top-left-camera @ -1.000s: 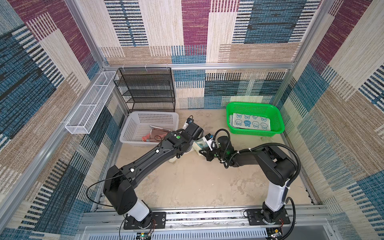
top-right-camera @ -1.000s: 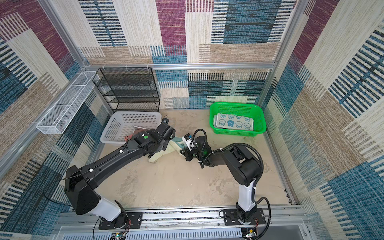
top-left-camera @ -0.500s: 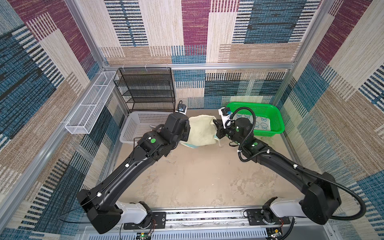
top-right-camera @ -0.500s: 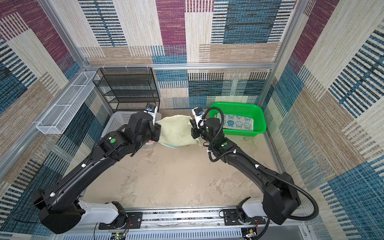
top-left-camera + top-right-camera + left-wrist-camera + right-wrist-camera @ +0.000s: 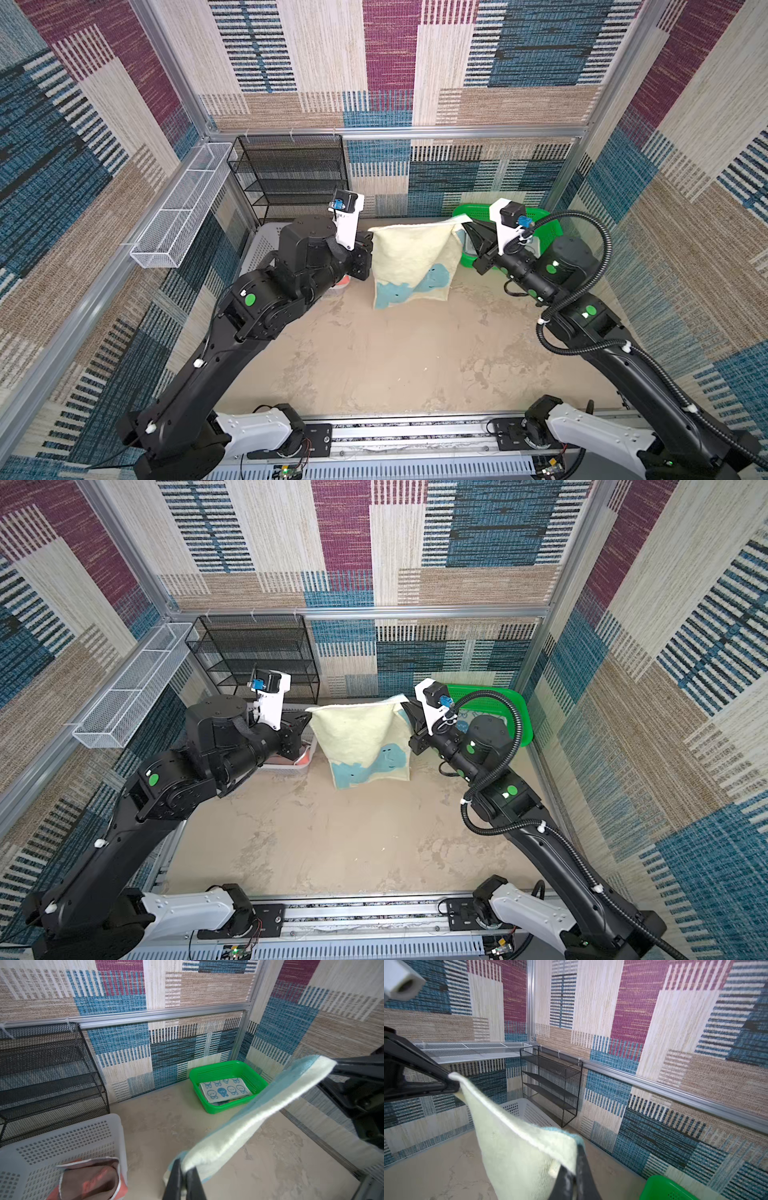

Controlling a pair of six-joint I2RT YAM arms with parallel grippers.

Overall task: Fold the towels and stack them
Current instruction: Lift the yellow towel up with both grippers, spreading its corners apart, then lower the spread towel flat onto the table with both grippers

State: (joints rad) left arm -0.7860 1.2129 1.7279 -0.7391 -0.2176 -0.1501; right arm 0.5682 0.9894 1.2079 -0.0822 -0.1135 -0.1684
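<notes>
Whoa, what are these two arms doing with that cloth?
Two robot arms hold one cream towel with blue patches up between them, hanging spread out. The left pincer is shut on one top corner, the right pincer on the other. A folded rabbit-face towel already lies in the green basket; a brown and red towel sits in the white basket.

You hold a cream towel [image 5: 409, 253] with light-blue patches between both jaws. Beyond them: green basket [image 5: 217, 1067], blue-rabbit white towel [image 5: 225, 1091].
</notes>
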